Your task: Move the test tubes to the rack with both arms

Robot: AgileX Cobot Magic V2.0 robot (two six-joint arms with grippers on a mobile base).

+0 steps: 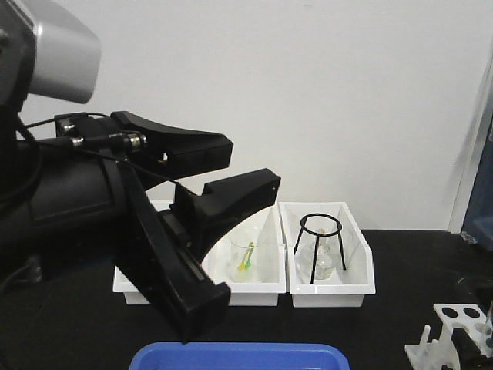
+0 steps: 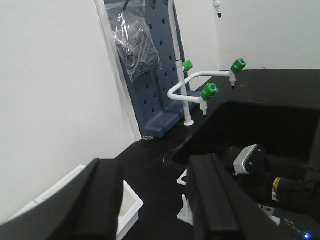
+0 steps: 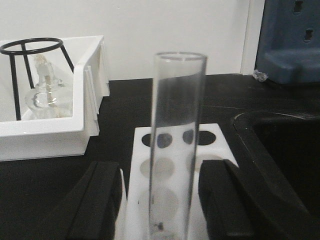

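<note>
In the right wrist view a clear test tube stands upright in a hole of the white rack. My right gripper is open around the tube, with a gap between the glass and each finger. The rack shows at the bottom right of the front view, and a white piece of it shows in the left wrist view. My left gripper hangs raised at the left, open and empty. In the left wrist view that same left gripper has black table, a white bin corner and a piece of the rack in view between its fingers.
Two white bins stand at the back: one holds a beaker, the other a black ring stand over a flask. A blue tray lies at the front edge. A sink and green-handled taps are to the right.
</note>
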